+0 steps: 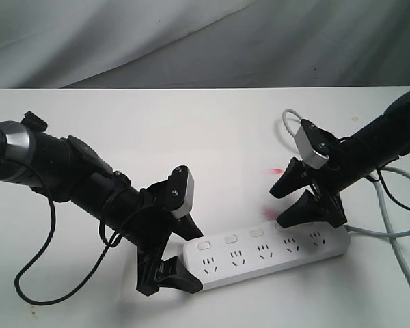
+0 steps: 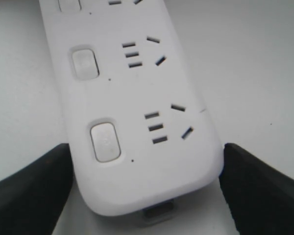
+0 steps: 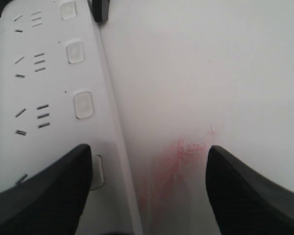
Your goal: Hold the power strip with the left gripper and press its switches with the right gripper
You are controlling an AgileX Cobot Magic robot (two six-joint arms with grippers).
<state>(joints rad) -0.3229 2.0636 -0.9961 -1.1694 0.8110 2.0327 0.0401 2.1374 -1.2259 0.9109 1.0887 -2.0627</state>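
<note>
White plastic forms the long, round-ended power strip (image 1: pixel 260 263) (image 2: pixel 137 88) (image 3: pixel 44 88), which lies on the white tabletop (image 1: pixel 191 137) in the lower centre-right of the exterior view. Its grey cord (image 1: pixel 386 234) trails toward the right edge. Any print on it is too small to read.

The black two-finger left gripper (image 1: pixel 197 262) (image 2: pixel 146 161) is open around the strip's left end, one finger beside each long side. The black right gripper (image 1: pixel 277 208) (image 3: pixel 147 156) is spread wide and holds nothing. One of its fingers (image 3: pixel 49 196) overlaps the fourth of the small white rounded switches (image 1: pixel 229 239) (image 2: pixel 105 142) (image 3: pixel 83 104), counting from the left end. The other finger hangs over a pink smear (image 1: pixel 277 171) (image 3: pixel 176 161).

Bare tabletop stretches behind the strip between the arms, up to the far edge below the grey cloth (image 1: pixel 191 41).
</note>
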